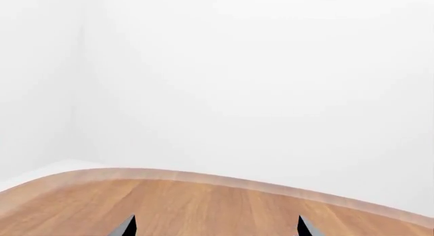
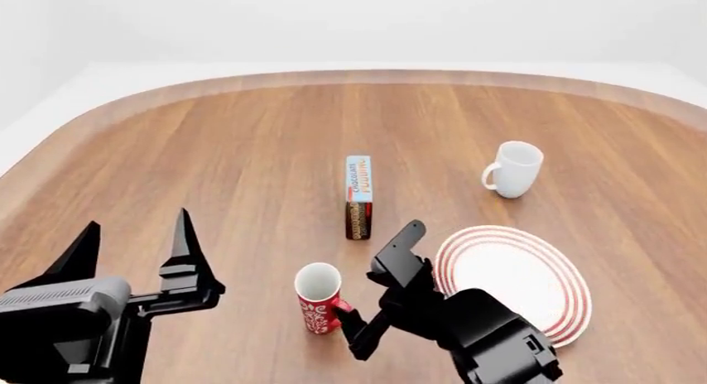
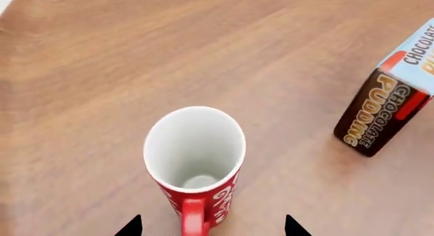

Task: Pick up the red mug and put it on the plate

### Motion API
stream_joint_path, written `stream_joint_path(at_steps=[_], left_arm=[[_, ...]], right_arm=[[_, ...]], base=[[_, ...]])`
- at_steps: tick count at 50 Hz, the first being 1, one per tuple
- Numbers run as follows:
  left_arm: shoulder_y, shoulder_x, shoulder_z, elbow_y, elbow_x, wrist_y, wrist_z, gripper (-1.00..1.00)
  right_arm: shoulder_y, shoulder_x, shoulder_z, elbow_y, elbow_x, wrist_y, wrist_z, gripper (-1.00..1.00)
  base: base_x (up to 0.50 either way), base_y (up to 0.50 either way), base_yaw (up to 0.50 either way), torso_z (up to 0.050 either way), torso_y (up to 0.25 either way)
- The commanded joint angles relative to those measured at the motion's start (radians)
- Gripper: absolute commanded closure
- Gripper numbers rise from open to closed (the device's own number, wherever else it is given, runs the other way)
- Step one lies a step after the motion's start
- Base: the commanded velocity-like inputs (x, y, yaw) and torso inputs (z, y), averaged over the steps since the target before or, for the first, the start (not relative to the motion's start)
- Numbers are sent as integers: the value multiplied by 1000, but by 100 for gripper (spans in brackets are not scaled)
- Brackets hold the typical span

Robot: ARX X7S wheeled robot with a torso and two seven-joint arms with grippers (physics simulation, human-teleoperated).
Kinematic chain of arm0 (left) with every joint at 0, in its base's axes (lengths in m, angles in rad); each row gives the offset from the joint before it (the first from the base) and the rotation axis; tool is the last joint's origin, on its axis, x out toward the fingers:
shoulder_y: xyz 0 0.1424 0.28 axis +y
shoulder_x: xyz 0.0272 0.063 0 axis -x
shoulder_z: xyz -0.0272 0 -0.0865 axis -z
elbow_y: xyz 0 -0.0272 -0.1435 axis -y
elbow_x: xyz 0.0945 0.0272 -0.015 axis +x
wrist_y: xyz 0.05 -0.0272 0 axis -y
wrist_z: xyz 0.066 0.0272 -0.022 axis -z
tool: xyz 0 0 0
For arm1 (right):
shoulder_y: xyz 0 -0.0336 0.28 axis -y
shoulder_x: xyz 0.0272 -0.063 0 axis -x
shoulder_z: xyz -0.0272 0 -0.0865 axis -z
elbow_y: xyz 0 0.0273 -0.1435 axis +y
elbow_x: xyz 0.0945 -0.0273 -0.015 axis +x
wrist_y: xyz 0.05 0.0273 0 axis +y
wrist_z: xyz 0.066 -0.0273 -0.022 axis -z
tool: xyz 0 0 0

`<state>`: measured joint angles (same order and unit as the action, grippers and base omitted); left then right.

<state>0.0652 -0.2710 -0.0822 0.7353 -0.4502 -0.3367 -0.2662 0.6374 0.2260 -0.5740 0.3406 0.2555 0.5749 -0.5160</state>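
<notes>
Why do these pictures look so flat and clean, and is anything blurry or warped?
Head view: soft even light, only faint shadows under the red mug and white mug. Right wrist view: sharp, pudding box lettering readable, mug stretched by perspective. Left wrist view: table edge bows, slightly soft.

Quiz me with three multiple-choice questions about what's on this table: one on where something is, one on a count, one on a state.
1. Where is the plate?
A. left of the red mug
B. right of the red mug
C. under the white mug

2. How many mugs are on the table?
A. one
B. two
C. three

3. How is the red mug now?
A. upright on the table
B. tipped on its side
C. on the plate

Answers:
1 B: in the head view the plate lies to the right, past the right gripper.
2 B: only the red mug and the white mug.
3 A: its opening faces up, beside the pudding box.
</notes>
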Motion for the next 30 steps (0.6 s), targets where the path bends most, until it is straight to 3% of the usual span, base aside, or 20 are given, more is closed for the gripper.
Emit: stream_joint_path(at_steps=[1,30], left_arm=[[9,-6,-1,6,-8,5,-4,-100],[12,-22,-6,24,-34,2,-21,-100]], right_arm=[[18,-39,-39,113,-18,-54,-23,-100],[67,-96,-67,303,-21,-138,-54,-100]], base=[[0,0,0,0,0],[0,0,0,0,0]])
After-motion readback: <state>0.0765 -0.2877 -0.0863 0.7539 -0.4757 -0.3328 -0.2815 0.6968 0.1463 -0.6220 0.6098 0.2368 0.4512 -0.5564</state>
